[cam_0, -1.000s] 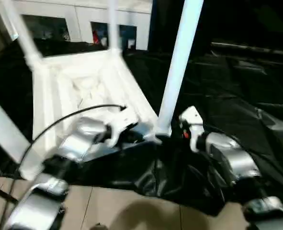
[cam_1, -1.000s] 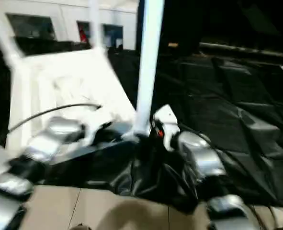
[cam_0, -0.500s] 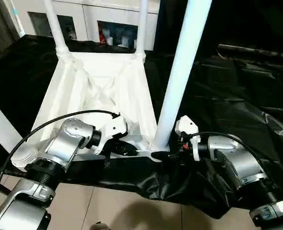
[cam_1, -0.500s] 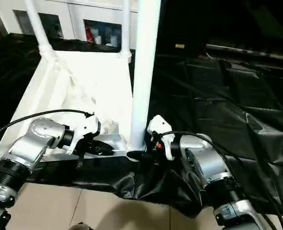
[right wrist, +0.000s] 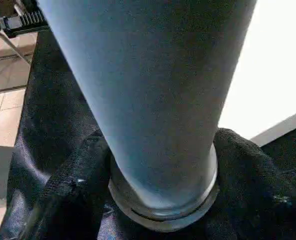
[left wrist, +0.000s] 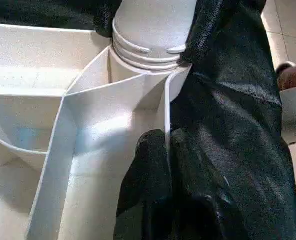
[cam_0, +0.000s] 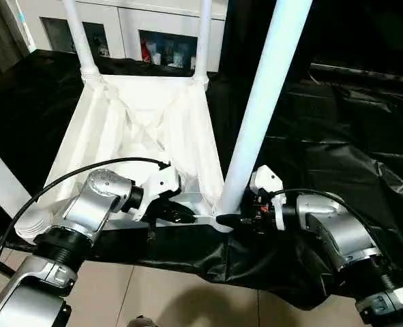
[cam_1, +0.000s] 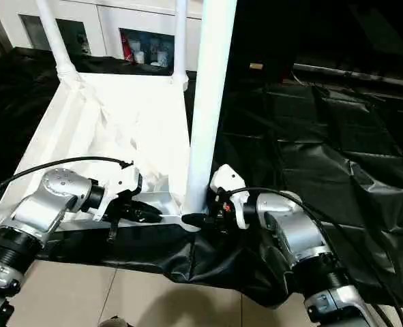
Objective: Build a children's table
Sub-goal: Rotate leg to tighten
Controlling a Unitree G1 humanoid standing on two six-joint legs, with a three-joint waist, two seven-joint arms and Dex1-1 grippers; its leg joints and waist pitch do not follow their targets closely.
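The table top (cam_0: 143, 129) lies upside down on the black-draped surface (cam_0: 337, 129), ribs up, and the near-right leg (cam_0: 259, 116) stands in its corner socket (left wrist: 148, 47) right in front of me. Two far legs (cam_0: 78, 34) are already seated at the back corners, and a fourth leg crosses my left edge.

My right end effector (cam_1: 211, 219) has its fingers around the base of the near leg, gripping it. My left end effector (left wrist: 160, 165) is pinched closed on the thin rib wall just beside the socket, steadying the top.

My worry is the thread: rings still show above the socket, so I judge the leg not fully home. If I twist with the leg leaning, it could cross-thread or jam. If the left pinch slips off the rib, the whole top could spin or slide on the slick sheet.

The black cloth bunches around the socket and may snag my fingers. The left arm's cable (cam_0: 85, 170) loops over the top. A white cabinet (cam_0: 160, 41) stands behind, well apart.
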